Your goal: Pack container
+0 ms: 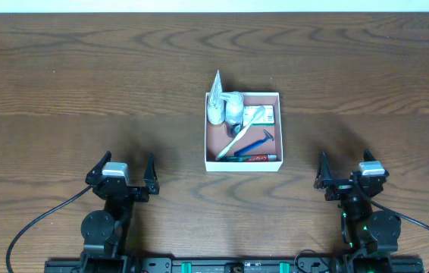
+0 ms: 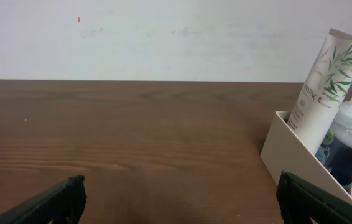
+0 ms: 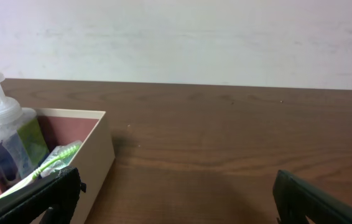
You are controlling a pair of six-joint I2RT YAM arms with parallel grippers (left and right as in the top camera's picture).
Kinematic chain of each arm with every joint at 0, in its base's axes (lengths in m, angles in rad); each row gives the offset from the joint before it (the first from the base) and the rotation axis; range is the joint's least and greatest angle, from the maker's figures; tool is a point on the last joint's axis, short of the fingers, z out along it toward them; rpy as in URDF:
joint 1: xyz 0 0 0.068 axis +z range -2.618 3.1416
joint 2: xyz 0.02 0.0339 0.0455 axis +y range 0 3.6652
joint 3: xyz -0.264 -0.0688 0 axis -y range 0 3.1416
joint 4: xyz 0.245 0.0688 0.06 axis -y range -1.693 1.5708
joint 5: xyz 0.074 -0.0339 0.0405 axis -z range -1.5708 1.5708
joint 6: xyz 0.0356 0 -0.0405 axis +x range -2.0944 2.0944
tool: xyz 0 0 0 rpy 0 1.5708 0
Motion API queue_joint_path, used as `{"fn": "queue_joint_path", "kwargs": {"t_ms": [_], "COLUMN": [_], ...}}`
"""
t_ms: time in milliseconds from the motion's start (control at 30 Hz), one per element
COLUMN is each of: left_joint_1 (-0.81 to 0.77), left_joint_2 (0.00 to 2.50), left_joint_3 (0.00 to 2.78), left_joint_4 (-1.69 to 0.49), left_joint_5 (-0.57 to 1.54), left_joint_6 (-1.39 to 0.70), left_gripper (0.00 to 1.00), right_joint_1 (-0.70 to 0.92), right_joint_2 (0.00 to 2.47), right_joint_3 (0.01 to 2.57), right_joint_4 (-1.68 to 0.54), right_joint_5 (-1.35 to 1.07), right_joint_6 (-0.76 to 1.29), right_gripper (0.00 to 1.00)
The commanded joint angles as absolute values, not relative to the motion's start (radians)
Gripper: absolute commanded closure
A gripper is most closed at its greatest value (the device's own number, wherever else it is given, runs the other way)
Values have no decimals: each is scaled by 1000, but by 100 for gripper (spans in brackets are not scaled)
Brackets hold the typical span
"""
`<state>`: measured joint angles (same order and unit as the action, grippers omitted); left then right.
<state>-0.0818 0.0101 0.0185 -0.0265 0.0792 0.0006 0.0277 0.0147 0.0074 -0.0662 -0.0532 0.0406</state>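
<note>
Dark wood-grain worktop under a pale wall. The container (image 1: 242, 167) sits mid-worktop, well apart from both arms. The left gripper (image 1: 128, 161) and right gripper (image 1: 345, 162) hang by the near edge, fingers spread, holding nothing. Its thin walls look light and bendy, so I'd pinch one at the rim, close to a corner. Only the left wrist view shows the Pantene tube (image 2: 325, 87) standing tall and leaning, likely to tip.

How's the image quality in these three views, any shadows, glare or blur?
Overhead: sharp and evenly lit, with soft shadows on the table beyond each pair of jaws. Left wrist: its own jaws are dark and blurred at the bottom edge, and the container is crisp. Right wrist: the same dark, blurred jaws, with the container casting a faint shadow on the table; no glare.
</note>
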Motion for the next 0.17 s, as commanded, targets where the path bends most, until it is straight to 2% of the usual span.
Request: {"fn": "queue_joint_path", "kwargs": {"t_ms": [0,133], "left_joint_1": [-77,-77], "left_joint_2": [4,4], "left_joint_3": [4,4], "left_joint_4": [-64,-63], "left_joint_5": [97,97], "left_joint_6": [7,7], "left_gripper": [2,2], "right_joint_1": [33,33], "right_joint_2": [5,5], "right_joint_3": [6,6], "right_joint_4": [-71,-71], "right_joint_5": [-50,-49], "right_joint_6": [28,28], "right_gripper": [1,1]}}
